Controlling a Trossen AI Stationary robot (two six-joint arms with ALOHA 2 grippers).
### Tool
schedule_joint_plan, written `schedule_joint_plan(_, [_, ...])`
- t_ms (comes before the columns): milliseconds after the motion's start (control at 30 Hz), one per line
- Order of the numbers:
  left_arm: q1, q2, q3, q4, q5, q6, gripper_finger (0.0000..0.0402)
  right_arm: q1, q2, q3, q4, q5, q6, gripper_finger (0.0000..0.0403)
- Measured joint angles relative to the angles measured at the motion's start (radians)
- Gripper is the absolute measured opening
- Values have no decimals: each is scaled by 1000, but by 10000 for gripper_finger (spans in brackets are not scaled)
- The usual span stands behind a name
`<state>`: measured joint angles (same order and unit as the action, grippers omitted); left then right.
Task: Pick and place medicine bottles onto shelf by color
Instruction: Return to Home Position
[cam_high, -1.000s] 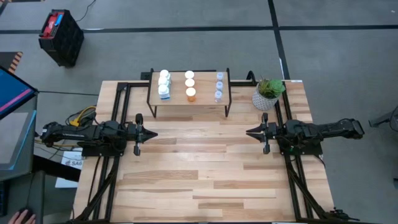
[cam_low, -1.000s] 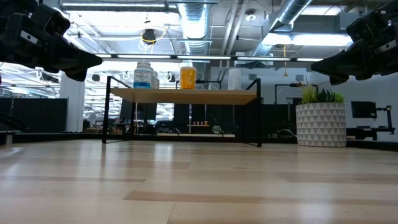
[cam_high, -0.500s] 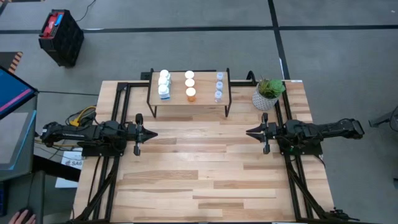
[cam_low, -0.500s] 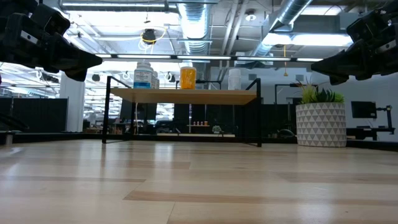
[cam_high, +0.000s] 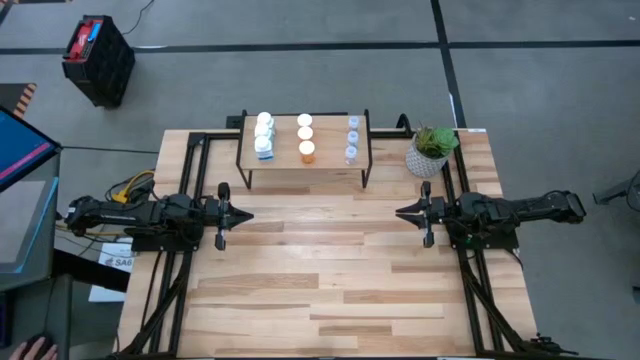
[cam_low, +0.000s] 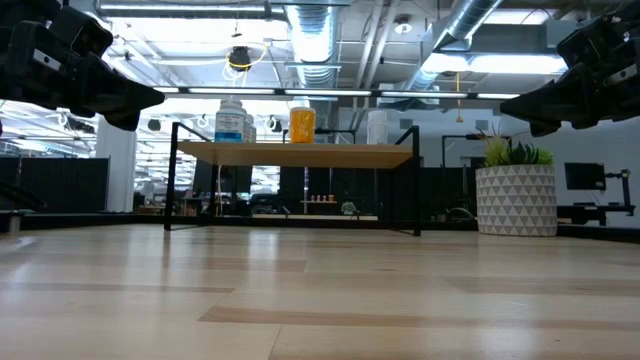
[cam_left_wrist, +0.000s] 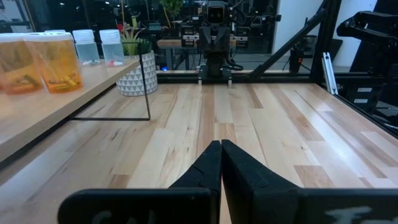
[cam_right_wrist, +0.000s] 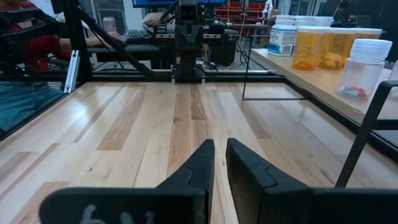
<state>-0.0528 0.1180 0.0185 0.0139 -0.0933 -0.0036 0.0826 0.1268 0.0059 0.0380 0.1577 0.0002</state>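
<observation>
The wooden table (cam_high: 330, 270) is bare across its whole front half, and that open wood is your safe ground for the step in hand, which I judge to be parking both arms at rest. Nearest you, the left gripper (cam_high: 243, 215) hangs over the table's left side and points inward. Its fingers are pressed together at the tips and carry nothing. Facing it from the right side, the right gripper (cam_high: 399, 212) hangs at much the same height, its fingers drawn in to a thin slit, also empty. The two tips are well apart, with plain wood between them.

To do this step well, settle each arm slowly and level, clear of the tabletop, with the fingers closed. Let any last motion run along the arm's own line, not toward the back edge. Mind the right arm most, since the white plant pot (cam_high: 427, 158) stands near it, just behind.

Farther back, the shelf (cam_high: 330, 140) stands at the middle of the rear edge, behind the gap between the two grippers. The medicine bottles sit on its top in three rows by colour. The white bottles (cam_high: 264, 135) are on the left, the orange bottles (cam_high: 306, 135) are in the middle, and the clear bottles (cam_high: 352, 138) are on the right. All look upright. Every bottle is well apart from both sets of fingers. The white row is closest to the left gripper and the clear row closest to the right.
</observation>
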Motion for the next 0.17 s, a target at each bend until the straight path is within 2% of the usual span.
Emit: schedule_joint_plan(167, [0,0,0,0,0,0,0,0,0,0,0,0,0,65])
